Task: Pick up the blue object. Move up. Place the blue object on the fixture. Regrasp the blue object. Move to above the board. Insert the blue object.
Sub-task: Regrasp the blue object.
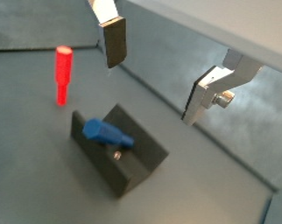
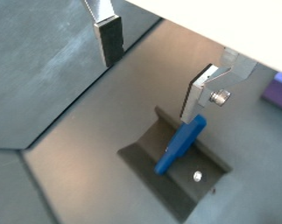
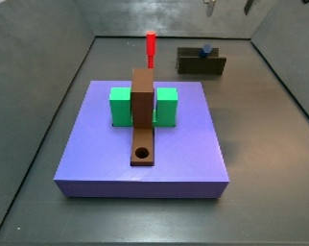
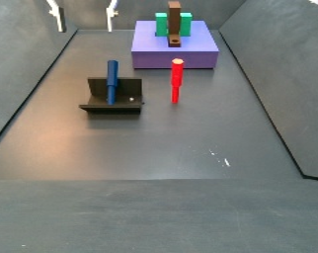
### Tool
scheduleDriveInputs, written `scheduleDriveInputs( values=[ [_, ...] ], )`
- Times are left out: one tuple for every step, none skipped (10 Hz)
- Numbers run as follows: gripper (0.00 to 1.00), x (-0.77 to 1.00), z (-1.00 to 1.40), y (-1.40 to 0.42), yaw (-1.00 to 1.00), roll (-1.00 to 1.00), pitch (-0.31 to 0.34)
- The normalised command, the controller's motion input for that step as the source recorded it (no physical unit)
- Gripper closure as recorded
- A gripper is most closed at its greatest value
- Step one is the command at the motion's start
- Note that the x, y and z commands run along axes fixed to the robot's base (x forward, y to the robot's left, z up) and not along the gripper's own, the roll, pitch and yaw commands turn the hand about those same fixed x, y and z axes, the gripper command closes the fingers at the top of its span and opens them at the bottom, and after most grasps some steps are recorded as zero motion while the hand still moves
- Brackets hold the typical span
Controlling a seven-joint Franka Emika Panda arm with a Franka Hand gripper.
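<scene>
The blue object (image 4: 113, 81) leans in the notch of the dark fixture (image 4: 112, 104), standing clear of the gripper. In both wrist views the slim blue peg (image 1: 109, 134) (image 2: 182, 144) lies across the fixture (image 1: 137, 162) (image 2: 150, 162). My gripper (image 1: 153, 87) (image 2: 151, 86) hangs open well above it, nothing between its silver fingers. In the side views the gripper (image 3: 227, 5) (image 4: 85, 14) shows only at the picture's upper edge. The lavender-blue board (image 3: 144, 163) (image 4: 198, 55) lies apart from the fixture (image 3: 202, 65).
A thin red peg (image 4: 178, 81) (image 1: 63, 74) (image 3: 151, 45) stands upright on the floor beside the fixture. The board carries two green blocks (image 3: 121, 106) and a long brown bar (image 3: 143, 120) with a round hole. Grey walls enclose the floor.
</scene>
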Motion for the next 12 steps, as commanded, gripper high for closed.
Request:
scheduleDriveInputs(
  values=[
    [0.0,0.02,0.0,0.0,0.03,0.11,0.0],
    [0.0,0.03,0.0,0.0,0.0,0.0,0.0],
    [0.0,0.03,-0.15,0.0,-0.01,0.0,0.0],
    [0.0,-0.03,-0.2,-0.05,-0.02,0.27,0.149],
    [0.0,-0.27,-0.23,-0.11,0.0,0.49,0.154],
    [0.0,-0.22,-0.26,-0.2,0.13,0.68,0.083],
    [0.0,-0.13,-0.32,-0.28,0.22,0.8,0.097],
    [0.0,-0.22,-0.45,-0.22,0.27,0.75,0.031],
    [0.0,-0.11,-0.53,-0.19,0.31,0.51,0.017],
    [0.0,0.0,-0.46,-0.09,0.27,0.47,0.034],
    [0.0,0.04,-0.35,0.0,0.17,0.53,0.126],
    [0.0,0.0,-0.33,0.0,0.15,0.45,0.094]
  ],
)
